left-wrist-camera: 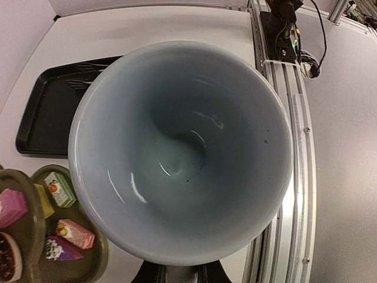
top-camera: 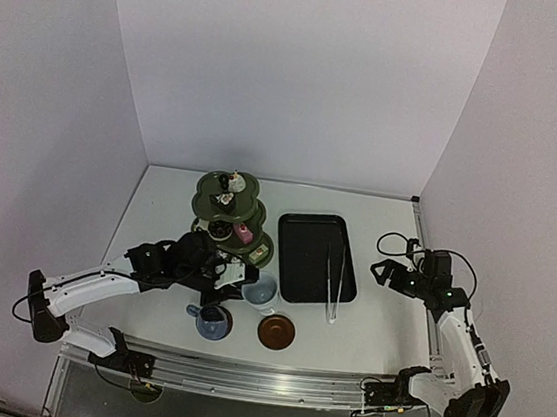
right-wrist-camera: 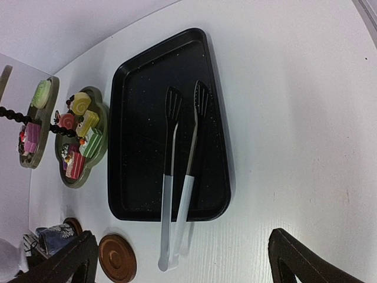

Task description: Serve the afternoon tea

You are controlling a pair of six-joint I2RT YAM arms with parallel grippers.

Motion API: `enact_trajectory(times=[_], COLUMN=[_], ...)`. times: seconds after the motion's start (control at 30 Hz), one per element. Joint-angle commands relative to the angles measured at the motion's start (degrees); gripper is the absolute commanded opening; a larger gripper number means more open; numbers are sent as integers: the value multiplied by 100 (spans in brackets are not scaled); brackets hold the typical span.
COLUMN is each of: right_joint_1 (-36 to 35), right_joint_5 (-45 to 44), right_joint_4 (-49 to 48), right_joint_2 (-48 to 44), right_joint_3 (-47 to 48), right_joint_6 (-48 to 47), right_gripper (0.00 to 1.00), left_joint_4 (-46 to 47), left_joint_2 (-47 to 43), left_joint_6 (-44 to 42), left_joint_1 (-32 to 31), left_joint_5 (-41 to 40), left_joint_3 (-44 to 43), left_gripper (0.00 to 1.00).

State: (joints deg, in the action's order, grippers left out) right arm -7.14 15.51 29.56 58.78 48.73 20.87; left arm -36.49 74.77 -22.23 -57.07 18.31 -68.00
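Observation:
The pale cup (left-wrist-camera: 177, 147) fills the left wrist view, its mouth toward the camera. My left gripper (left-wrist-camera: 177, 275) is shut on the cup's near side, and the rim hides the fingertips. From above, that cup (top-camera: 260, 290) is in front of the olive-green stand (top-camera: 201, 205), with my left gripper (top-camera: 239, 274) at its left. The stand carries small cakes (left-wrist-camera: 73, 233). The dark-blue cup (top-camera: 211, 321) is at the front on one brown saucer; a second saucer (top-camera: 276, 331) beside it is bare. My right gripper (top-camera: 388, 272) is open, well right of the tray.
A black tray (top-camera: 298, 256) lies right of the stand. White tongs (right-wrist-camera: 177, 194) rest across its near right edge, handles on the table. Metal rails (left-wrist-camera: 294, 177) run along the table's front edge. White walls enclose the back and sides.

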Motion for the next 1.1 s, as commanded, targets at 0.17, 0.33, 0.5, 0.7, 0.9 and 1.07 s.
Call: enact_trajectory(times=[0.17,0.33,0.5,0.7,0.9,1.07], right_joint_1=[24,20,22,20,19,25], right_joint_5=[22,36,102,38,-8,-46], right_joint_4=[-187,-183,-179,-180,-180,-179], right_joint_2=[-409,-308,-206,-251,-331,-405], right_joint_3=[-115,-18,66,-6,-167,-206], right_joint_6=[-98,-182,-259,-319,-302,-304], right_gripper=[98,98,98,98,98,98], left_joint_4=[2227,2266,2387,2450,2263,2171], left_joint_2=[760,973,1170,1493,1702,1826], left_joint_6=[579,-49,-3,103,8,20], left_joint_1=[-407,-410,-420,-454,-490,-571], left_joint_5=[65,-84,-59,-191,-55,-98], left_joint_3=[756,1036,1176,1150,1009,958], left_gripper=[0,0,0,0,0,0])
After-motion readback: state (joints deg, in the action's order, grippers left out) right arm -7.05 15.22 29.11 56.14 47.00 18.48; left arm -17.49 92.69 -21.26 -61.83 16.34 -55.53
